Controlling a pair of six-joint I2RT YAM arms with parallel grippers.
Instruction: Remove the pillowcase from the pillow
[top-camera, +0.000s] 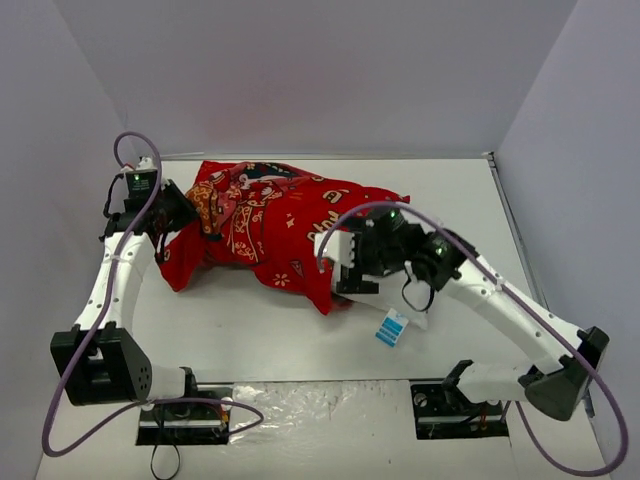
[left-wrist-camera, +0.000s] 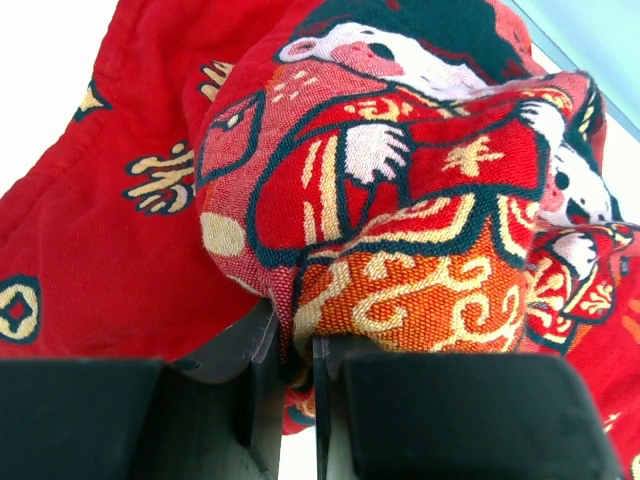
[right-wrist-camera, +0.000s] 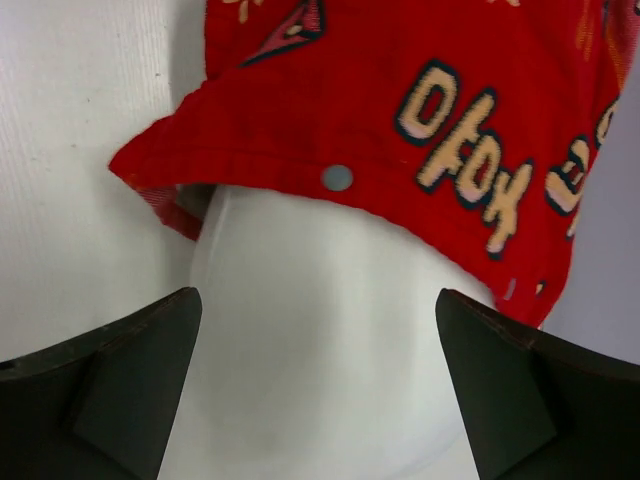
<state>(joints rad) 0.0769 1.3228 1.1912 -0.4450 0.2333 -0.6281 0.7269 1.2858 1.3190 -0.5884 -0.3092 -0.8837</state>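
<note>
**One hand pinches the cover, the other waits wide open**

The pillowcase (top-camera: 270, 225) lies bunched up across the far side of the table (top-camera: 250, 330). Most of the pillow (right-wrist-camera: 290, 420) is hidden inside it. Only one white end pokes out, on the near right side. A little blue-and-white tag (top-camera: 392, 327) lies on the table just beside that end.

The left gripper (left-wrist-camera: 290, 365) is at the left end of the cover. Its jaws are almost closed, and a fold of red cloth is squeezed between them. I think it holds that end so it can pull the cover away.

The right gripper (right-wrist-camera: 316, 310) is at the other end, where the cover opens. Its jaws stand wide, one on each side of the white pillow end. It holds nothing. The red hem, with a small round snap (right-wrist-camera: 337, 178), sits just past the fingers, on top of the pillow.

I think the right hand is open so it can close on the pillow and hold it in place. Then the left hand can pull the cover off.

The job looks far from done, since most of the pillow is inside. If the right hand grabs the hem too, the cover may get stuck.
</note>
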